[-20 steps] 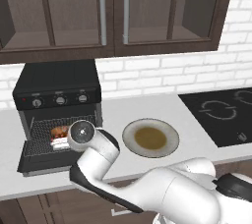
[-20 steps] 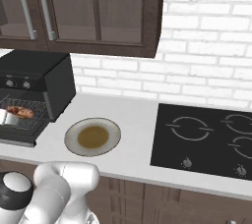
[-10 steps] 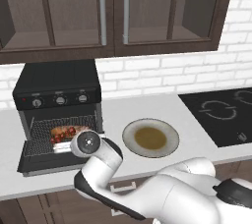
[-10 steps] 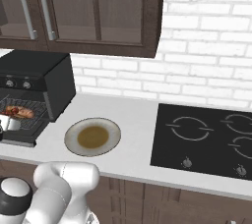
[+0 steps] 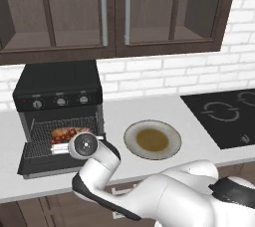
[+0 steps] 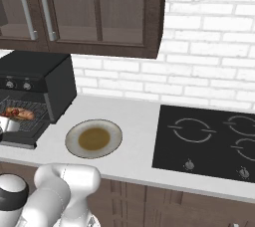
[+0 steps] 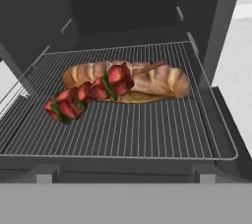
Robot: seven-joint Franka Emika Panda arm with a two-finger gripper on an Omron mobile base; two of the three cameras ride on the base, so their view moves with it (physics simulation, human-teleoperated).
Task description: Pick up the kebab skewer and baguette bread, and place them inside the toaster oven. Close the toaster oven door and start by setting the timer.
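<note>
Kebab skewer (image 7: 88,93) leans across the baguette bread (image 7: 147,78) on the toaster oven (image 5: 57,89) rack, mid-frame.
Door (image 5: 35,164) lies dropped open; bare wire stretches to the rack's front edge. Red chunks, golden crust. Fingers spread, holding nothing.

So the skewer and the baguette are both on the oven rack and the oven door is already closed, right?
Not quite. The kebab skewer and baguette bread do lie on the rack inside the toaster oven, but the toaster oven door is dropped open, as the left base view shows.
</note>
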